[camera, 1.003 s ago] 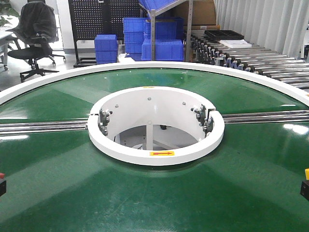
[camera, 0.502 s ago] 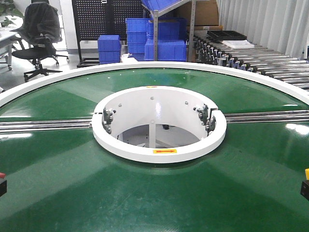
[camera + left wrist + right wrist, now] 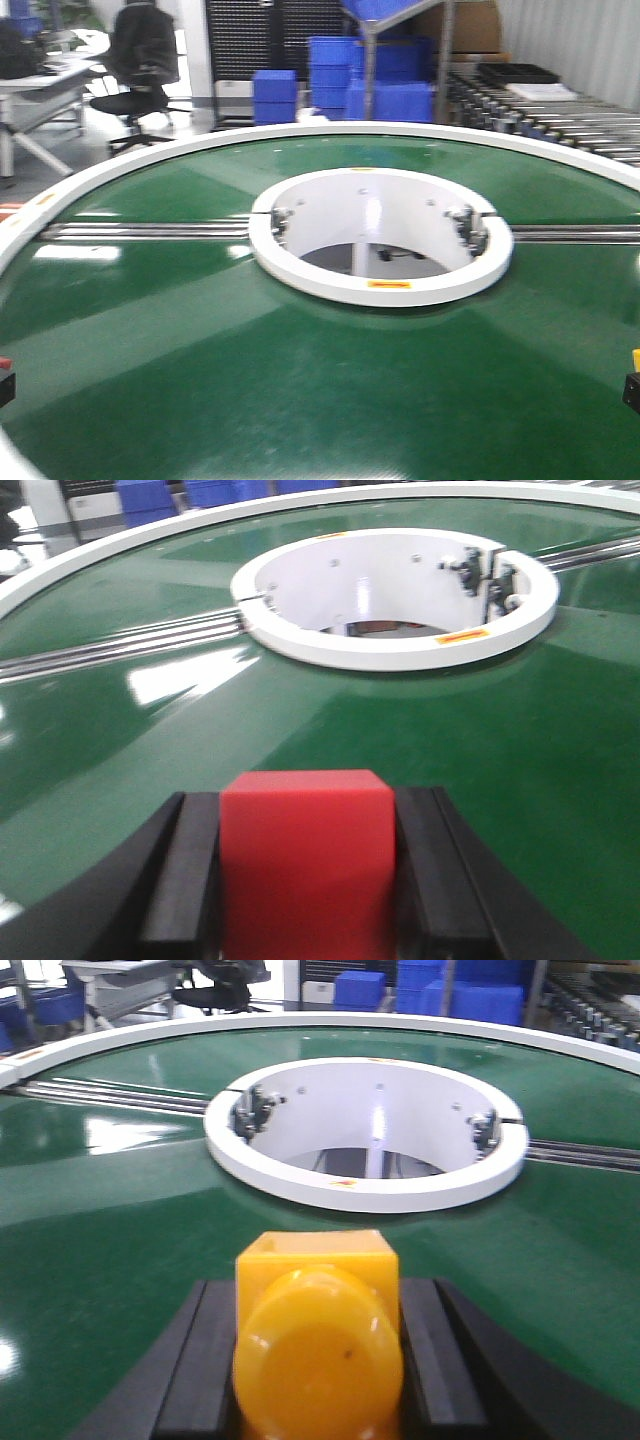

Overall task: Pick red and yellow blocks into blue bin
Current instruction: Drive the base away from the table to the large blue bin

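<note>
Red cube [image 3: 305, 865], one only, sits square, clamped in the left gripper [image 3: 305, 885]. One yellow block [image 3: 318, 1330], its knob pointing back at the wrist camera, is clamped in the right gripper [image 3: 318, 1360]. Both are over the green worktop [image 3: 520, 740].

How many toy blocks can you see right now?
2. The red block sits in the left gripper, the yellow block in the right gripper. Others may lie out of view.

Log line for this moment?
left gripper: shut on red block | right gripper: shut on yellow block | green table ahead
</note>
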Robot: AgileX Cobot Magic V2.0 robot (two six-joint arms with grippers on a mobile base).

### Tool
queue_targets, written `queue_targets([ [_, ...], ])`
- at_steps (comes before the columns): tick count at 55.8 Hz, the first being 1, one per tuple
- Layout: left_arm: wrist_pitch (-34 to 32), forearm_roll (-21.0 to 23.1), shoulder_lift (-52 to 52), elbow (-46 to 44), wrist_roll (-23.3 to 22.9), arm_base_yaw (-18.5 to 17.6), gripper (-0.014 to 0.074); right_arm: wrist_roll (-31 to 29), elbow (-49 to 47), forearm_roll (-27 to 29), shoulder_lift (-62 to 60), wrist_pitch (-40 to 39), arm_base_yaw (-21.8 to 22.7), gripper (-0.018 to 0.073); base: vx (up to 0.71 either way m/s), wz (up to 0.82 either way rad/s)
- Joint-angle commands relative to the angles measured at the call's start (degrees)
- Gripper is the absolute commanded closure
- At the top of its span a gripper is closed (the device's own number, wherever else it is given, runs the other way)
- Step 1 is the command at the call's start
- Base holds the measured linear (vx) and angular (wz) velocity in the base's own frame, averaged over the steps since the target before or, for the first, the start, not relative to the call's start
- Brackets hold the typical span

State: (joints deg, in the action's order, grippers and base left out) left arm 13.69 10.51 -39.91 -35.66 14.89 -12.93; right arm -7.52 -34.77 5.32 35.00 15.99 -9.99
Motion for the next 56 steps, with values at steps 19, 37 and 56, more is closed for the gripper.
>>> queue_targets([
  [19, -4.9, 0.7, 0.3, -1.5, -0.5, 0.0, 0.0596, -0.6, -1.7, -0.1, 0.0, -4.8, 0.0, 0.057, -0.16, 0.43],
  [37, -4.9, 0.7, 0.3, -1.5, -0.5, 0.0, 0.0596, -0.6, -1.7, -0.1, 0.0, -4.8, 0.0, 0.057, -0.09, 0.5],
  [56, -4.9, 0.7, 0.3, -1.5, -0.5, 0.0, 0.0595, -0.6, -1.7, -0.1, 0.0, -4.8, 0.0, 0.057, -0.04, 0.74],
])
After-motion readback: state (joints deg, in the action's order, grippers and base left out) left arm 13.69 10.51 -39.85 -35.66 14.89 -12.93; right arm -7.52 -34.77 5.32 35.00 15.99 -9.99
